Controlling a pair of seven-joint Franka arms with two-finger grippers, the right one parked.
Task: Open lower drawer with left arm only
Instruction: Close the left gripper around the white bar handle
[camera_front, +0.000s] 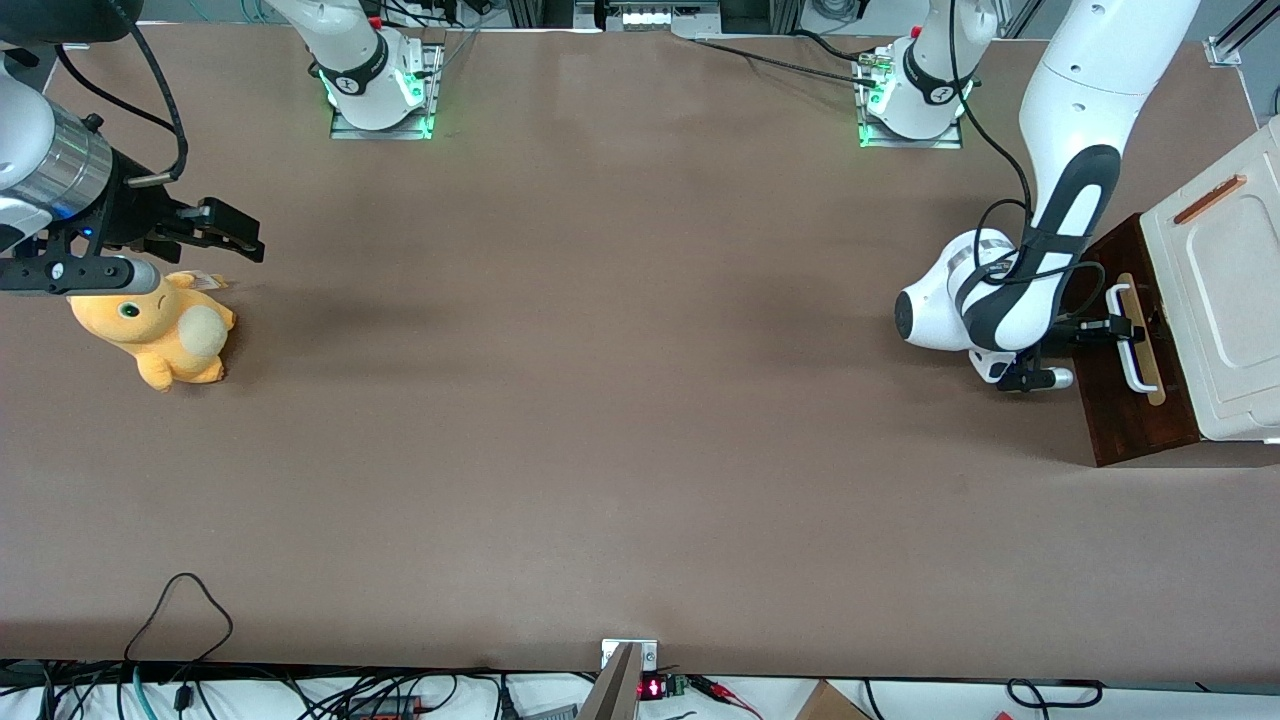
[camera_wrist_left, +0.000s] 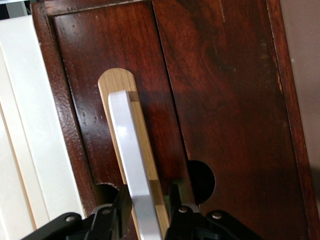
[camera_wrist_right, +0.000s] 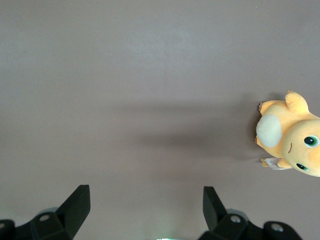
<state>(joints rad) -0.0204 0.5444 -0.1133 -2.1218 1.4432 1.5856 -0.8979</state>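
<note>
The lower drawer's dark brown front (camera_front: 1120, 420) stands at the working arm's end of the table, with a white bar handle (camera_front: 1128, 362) on a pale wood strip. No light wood inside shows. My left arm (camera_front: 1060, 200) reaches down in front of the drawer, and its black gripper (camera_front: 1125, 328) is at the handle. In the left wrist view the drawer front (camera_wrist_left: 225, 100) fills most of the frame. There the gripper (camera_wrist_left: 147, 200) straddles the handle (camera_wrist_left: 127, 145), one finger (camera_wrist_left: 120, 202) against the bar and the other a little apart from it.
The cream-white cabinet top (camera_front: 1220, 300) with a thin orange-brown strip (camera_front: 1208, 199) sits above the drawer. A yellow plush toy (camera_front: 160, 325) lies toward the parked arm's end of the table and also shows in the right wrist view (camera_wrist_right: 290, 140).
</note>
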